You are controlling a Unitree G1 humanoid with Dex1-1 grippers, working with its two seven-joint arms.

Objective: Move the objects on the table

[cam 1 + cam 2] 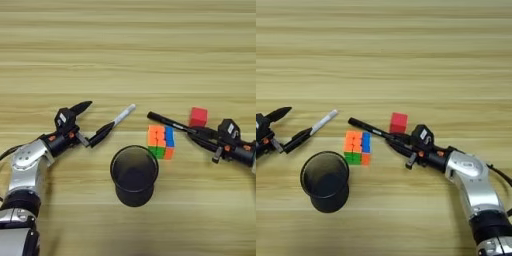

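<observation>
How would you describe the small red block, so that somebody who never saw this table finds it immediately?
Start from the black mesh cup standing near the front middle of the table. Just behind it and to the right is the puzzle cube; further right, beyond the black marker, sits the red block. It is the only single-colour cube: plain red and smaller than the many-coloured cube.

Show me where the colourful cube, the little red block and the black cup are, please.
puzzle cube point(161, 141), left eye view, middle of its top face.
red block point(198, 117), left eye view, centre of the block.
black mesh cup point(324, 197), right eye view, outer wall.
</observation>
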